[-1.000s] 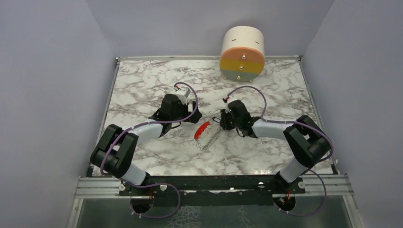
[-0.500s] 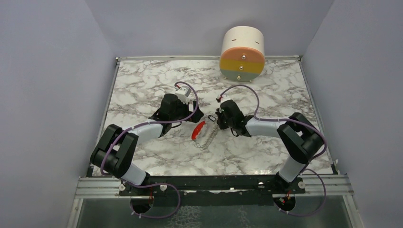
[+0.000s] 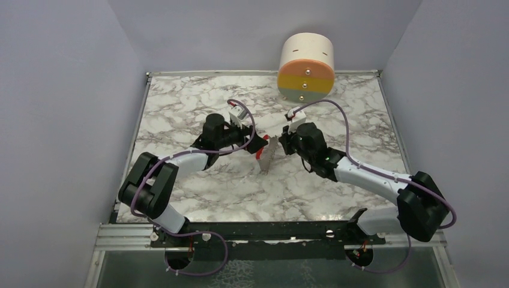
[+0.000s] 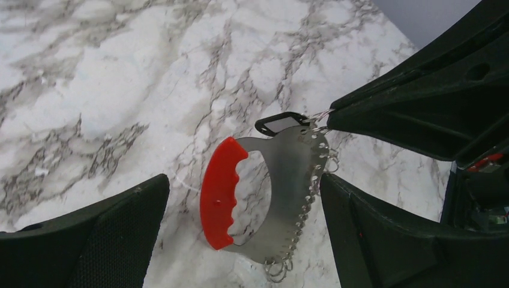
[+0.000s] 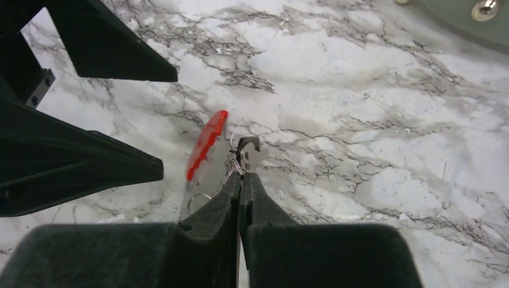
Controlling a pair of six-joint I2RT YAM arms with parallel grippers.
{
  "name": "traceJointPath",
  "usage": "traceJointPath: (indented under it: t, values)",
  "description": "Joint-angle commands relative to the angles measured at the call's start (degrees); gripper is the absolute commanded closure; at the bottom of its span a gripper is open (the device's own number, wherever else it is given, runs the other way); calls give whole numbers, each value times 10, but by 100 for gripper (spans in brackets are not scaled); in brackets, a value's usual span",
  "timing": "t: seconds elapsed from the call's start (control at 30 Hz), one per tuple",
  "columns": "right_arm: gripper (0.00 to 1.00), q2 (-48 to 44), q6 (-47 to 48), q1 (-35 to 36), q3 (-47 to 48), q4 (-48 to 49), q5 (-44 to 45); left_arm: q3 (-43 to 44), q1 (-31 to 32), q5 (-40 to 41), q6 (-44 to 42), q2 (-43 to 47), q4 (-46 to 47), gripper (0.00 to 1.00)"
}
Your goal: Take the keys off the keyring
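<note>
**A:** Pinching anything, that right gripper (image 5: 240,178)?

**B:** Yes. Its fingers (image 5: 264,207) are pressed tight together, nipping the very top of the keys (image 4: 285,180).

**A:** And the keyring?

**B:** The keyring (image 4: 280,123), a small dark oval, sits just beside those fingertips, joined at the same top corner of the bunch.

**A:** How do the keys lie?

**B:** They hang from the pinch. The red piece (image 4: 221,192) is on one side, flat metal is in the middle, and chain links run down the other edge. Whether the lower end touches the marble table (image 3: 180,108), I cannot tell.

**A:** Left gripper?

**B:** The left gripper (image 4: 243,180) is spread wide, one finger on either side of the bunch. The finger on the chain side is very close to the links.

**A:** Further out?

**B:** Both arms reach in toward the table's middle. A round drum (image 3: 306,60) with orange, yellow and grey bands stands at the far edge.
</note>
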State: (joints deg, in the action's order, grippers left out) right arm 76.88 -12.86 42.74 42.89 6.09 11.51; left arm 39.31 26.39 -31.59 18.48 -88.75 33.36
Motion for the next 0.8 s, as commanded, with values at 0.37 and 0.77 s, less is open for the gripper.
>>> traceJointPath:
  t: [0.37, 0.77]
  values:
    - [99, -78, 72, 11, -21, 29, 24, 65, -3, -282, 24, -31, 255, 1]
    - [99, -162, 118, 13, 33, -9, -4, 131, -99, -300, 410, -214, 678, 1]
